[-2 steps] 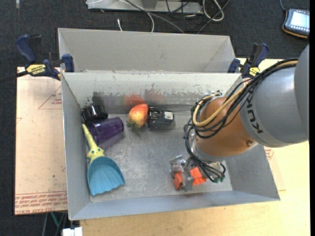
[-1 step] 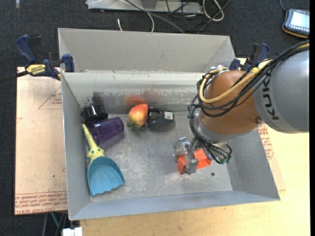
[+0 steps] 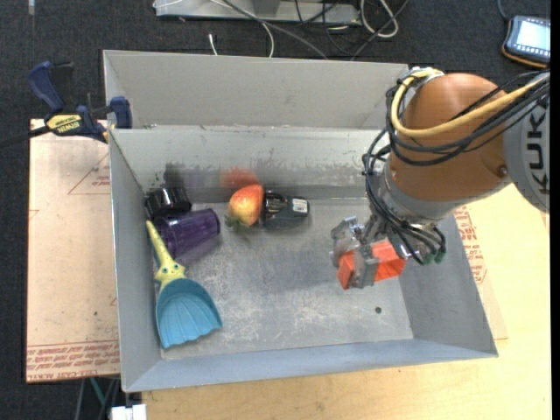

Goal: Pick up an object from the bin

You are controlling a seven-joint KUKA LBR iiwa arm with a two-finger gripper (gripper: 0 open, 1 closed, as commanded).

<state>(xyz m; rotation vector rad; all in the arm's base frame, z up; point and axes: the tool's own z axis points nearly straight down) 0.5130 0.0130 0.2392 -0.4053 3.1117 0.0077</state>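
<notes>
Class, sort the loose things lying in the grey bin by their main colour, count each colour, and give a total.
Black: 2, the item in the far left corner and the labelled item mid-bin
Purple: 1, the cup
Red and yellow: 1, the fruit
Blue: 1, the scoop, yellow-handled
Orange-red: 1, the block at the right
Total: 6

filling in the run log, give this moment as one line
gripper: over orange block, bin right | grasp: unclear | apple, purple cup, blue scoop: left, untouched
</notes>
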